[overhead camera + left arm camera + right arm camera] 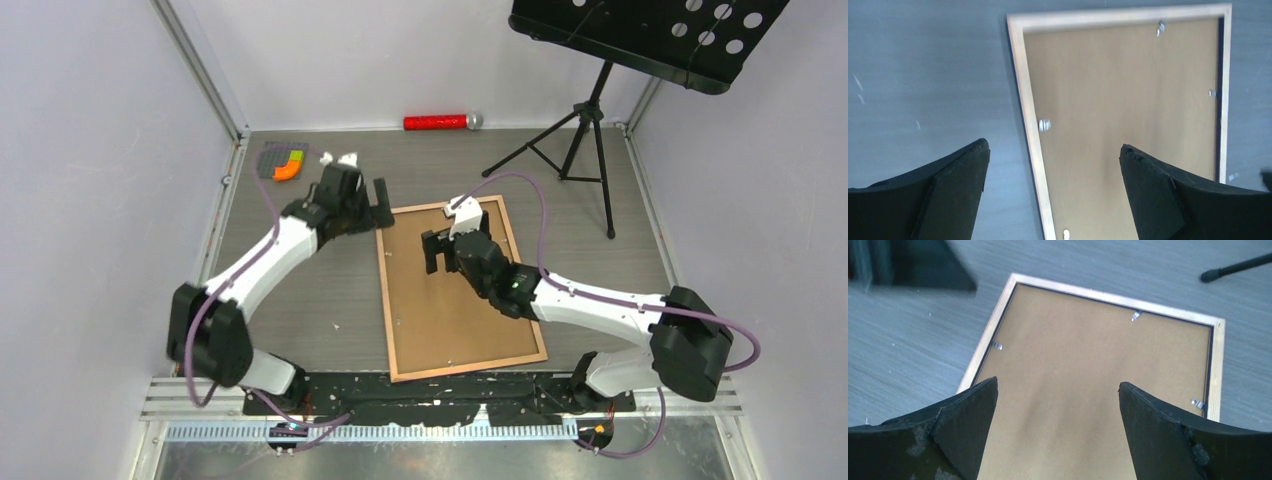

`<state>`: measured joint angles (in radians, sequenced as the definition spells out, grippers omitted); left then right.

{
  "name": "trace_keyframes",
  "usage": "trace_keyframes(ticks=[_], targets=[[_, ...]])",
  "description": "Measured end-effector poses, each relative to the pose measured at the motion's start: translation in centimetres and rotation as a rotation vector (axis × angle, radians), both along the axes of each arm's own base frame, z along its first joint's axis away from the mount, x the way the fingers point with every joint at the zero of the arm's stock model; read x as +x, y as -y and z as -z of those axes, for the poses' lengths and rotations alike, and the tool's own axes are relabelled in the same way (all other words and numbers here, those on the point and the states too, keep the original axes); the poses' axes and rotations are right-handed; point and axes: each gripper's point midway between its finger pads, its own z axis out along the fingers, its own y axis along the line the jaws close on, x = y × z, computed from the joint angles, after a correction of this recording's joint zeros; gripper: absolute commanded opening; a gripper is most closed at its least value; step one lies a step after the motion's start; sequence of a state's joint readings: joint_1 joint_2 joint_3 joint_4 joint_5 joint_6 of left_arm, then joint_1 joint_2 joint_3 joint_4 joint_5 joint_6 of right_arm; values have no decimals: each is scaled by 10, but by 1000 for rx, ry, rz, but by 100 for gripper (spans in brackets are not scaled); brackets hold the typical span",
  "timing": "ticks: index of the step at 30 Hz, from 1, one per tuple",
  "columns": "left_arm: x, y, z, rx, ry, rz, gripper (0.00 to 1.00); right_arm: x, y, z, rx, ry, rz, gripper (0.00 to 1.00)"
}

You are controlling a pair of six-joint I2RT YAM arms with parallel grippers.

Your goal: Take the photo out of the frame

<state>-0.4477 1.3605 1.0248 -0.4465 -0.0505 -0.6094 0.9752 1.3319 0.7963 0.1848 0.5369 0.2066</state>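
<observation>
The frame (385, 300) lies face down on the table, its pale wooden back rails up and a dark blue inner edge showing. The plain brown backing board (460, 310) fills it, held by small metal clips (1044, 124). The photo is hidden beneath the board. My left gripper (365, 212) is open and empty above the frame's far left corner; in the left wrist view (1054, 150) its fingers straddle the left rail (1027, 90). My right gripper (448, 250) is open and empty above the board's far half (1088, 365), and the right wrist view (1058, 387) shows only board between the fingers.
A black music stand (590, 110) stands at the back right; one tripod foot (1233, 267) lies near the frame's far corner. A red cylinder (435, 122) lies by the back wall. A grey mat with orange and green pieces (282, 162) sits at the back left.
</observation>
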Motion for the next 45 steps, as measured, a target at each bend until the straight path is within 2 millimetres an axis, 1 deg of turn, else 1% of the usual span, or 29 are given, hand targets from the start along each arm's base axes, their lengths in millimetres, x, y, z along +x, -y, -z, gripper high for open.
trace_keyframes(ticks=[1,3,5,6,7,9,11,13,15,16,20,26,29,32,36,37,39,41,43,45], targets=[[17,0,-5,27,5,12,99,-1,1,4,2,-18,-7,96],[50,1,-11,72,-5,48,93,-6,5,12,5,-48,-19,96],[83,5,-11,102,-21,76,89,-12,12,17,1,-68,-22,96],[97,6,-7,119,-33,84,87,-14,16,19,0,-75,-20,96],[108,5,0,136,-53,88,86,-17,19,19,4,-80,-16,96],[113,3,20,162,-113,89,84,-18,23,17,12,-78,-7,96],[106,-2,47,183,-200,88,83,-19,28,15,22,-75,10,96],[95,-6,71,201,-281,83,77,-19,31,17,21,-79,24,96],[84,-8,85,212,-344,76,73,-20,35,22,12,-89,38,96],[81,-9,89,213,-363,71,72,-20,37,24,9,-93,43,96],[76,-12,97,219,-396,43,61,-20,40,29,8,-104,57,96],[71,-15,108,225,-433,-2,59,-21,40,31,11,-112,64,96],[67,-16,110,219,-454,-17,54,-21,41,34,7,-117,67,96],[61,-15,113,208,-481,-35,50,-21,41,36,8,-123,70,96],[48,-12,123,189,-528,-59,49,-22,42,40,8,-129,74,96],[47,-11,122,189,-529,-58,47,-22,43,41,8,-129,75,96],[43,-8,122,186,-531,-67,34,-22,44,44,6,-130,75,96],[38,-5,122,177,-529,-75,15,-23,44,47,4,-132,74,96],[32,1,121,162,-522,-77,7,-24,45,48,1,-134,73,96],[25,3,121,148,-512,-84,1,-24,43,47,-3,-129,59,96]])
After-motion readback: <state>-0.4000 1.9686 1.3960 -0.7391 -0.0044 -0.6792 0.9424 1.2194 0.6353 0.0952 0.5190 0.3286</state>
